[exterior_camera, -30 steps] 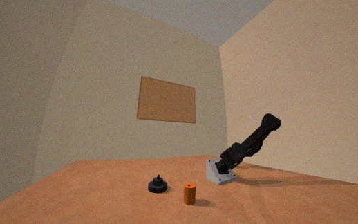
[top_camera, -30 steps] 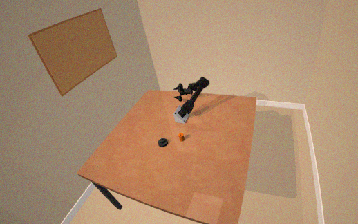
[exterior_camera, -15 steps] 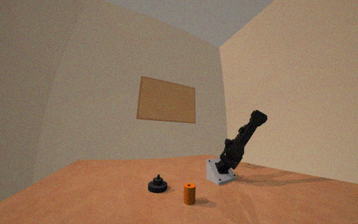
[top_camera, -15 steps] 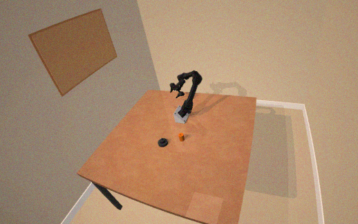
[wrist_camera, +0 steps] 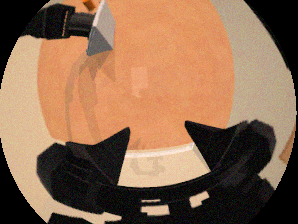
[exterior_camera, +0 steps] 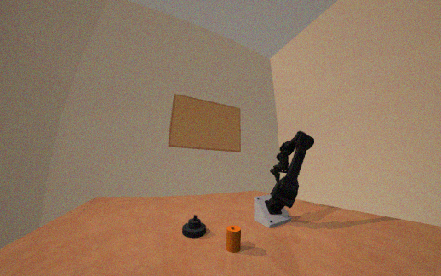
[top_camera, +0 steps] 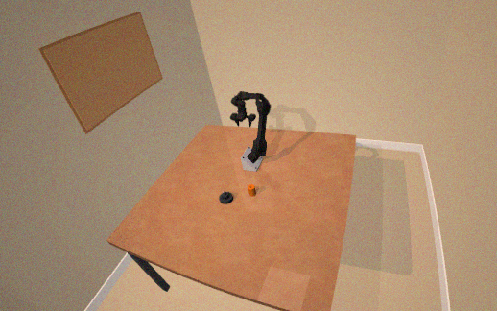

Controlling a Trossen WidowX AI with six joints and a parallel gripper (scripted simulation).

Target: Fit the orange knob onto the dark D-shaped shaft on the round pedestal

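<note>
The orange knob stands upright on the table, with a small dark hole in its top in the exterior view. A bit of orange shows at the top edge of the wrist view. The round dark pedestal stands beside the knob, apart from it, to its left in the top and exterior views. Its thin shaft sticks up bare; the flat side cannot be made out. My gripper is open and empty, pointing down, high up and well behind the knob and pedestal.
The arm's pale grey base stands on the wooden table, behind the knob. A brown board hangs on the wall.
</note>
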